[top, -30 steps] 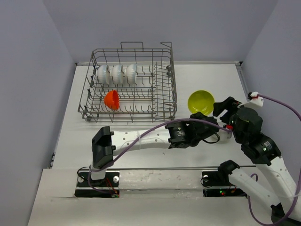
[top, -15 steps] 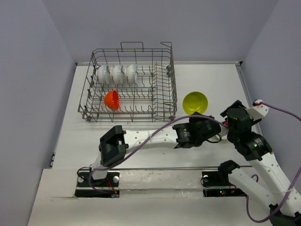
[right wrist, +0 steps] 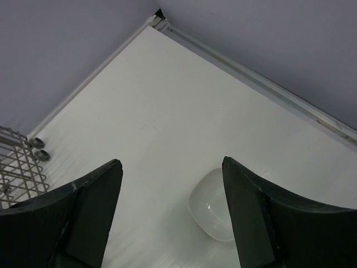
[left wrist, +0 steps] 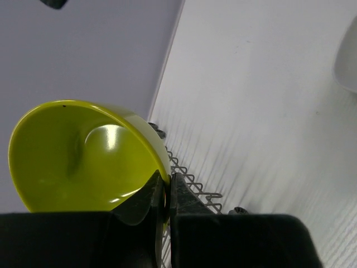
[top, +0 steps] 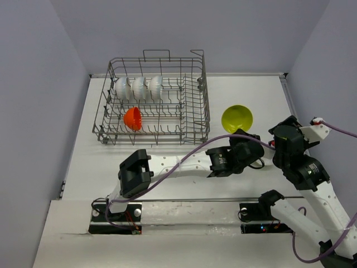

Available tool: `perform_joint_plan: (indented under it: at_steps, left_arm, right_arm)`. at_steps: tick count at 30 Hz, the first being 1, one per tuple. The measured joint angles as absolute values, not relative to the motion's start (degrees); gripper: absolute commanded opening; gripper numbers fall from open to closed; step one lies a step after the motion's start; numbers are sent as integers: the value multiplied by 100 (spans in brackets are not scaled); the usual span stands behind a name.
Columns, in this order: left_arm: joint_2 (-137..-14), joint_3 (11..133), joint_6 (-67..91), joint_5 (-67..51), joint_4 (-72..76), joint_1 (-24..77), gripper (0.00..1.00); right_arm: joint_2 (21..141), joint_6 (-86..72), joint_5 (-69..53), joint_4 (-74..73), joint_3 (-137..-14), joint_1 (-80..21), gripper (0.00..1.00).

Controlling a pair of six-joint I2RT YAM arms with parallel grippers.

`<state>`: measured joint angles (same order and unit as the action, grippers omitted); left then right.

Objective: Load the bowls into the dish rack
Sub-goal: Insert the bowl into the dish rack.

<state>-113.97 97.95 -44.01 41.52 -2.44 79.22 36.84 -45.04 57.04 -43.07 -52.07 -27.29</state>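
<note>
**A:** What has the left gripper (left wrist: 166,188) got?

**B:** It's clamped on the rim of the green bowl (left wrist: 83,156), one finger inside the wall and one outside. The bowl hangs roughly level, mouth up, just right of the rack's near right corner. It looks clear of the table (top: 167,151), though I can't be sure.

**A:** How will it handle?

**B:** Light and stiff, I'd say, probably plastic. The glossy inside looks slippery. A thin pinch like that could let it swivel on a fast swing, so move it slowly. The rim is the only sensible hold, because the body is too wide and round for the jaws.

**A:** And the right gripper (right wrist: 170,167)?

**B:** It's spread wide and holding nothing. It hovers over a white bowl (right wrist: 213,211) that sits mouth up on the table near the right wall. That one looks heavier, perhaps ceramic, so it may chip if knocked. I'd take it by the rim too, coming straight down over one wall.

**A:** Further back?

**B:** The rack (top: 196,120) already holds an orange bowl (top: 133,118) in its near row. The racked bowls (top: 138,87), three white ones, stand on edge in the far row. There are free tines beside both sets.
</note>
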Motion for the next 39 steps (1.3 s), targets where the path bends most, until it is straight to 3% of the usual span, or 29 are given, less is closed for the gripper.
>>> perform_joint_plan:
  at_steps: [13, 39]
  left_arm:
    - [-11358, 9629, -4143, 4897, 1009, 7887, 0]
    - [-10995, 9402, -4803, 4759, 1037, 8082, 0]
  right_arm:
    - [4582, -4451, 5802, -4359, -6252, -2751, 80]
    - [4283, -3378, 4766, -4357, -6875, -3085, 80]
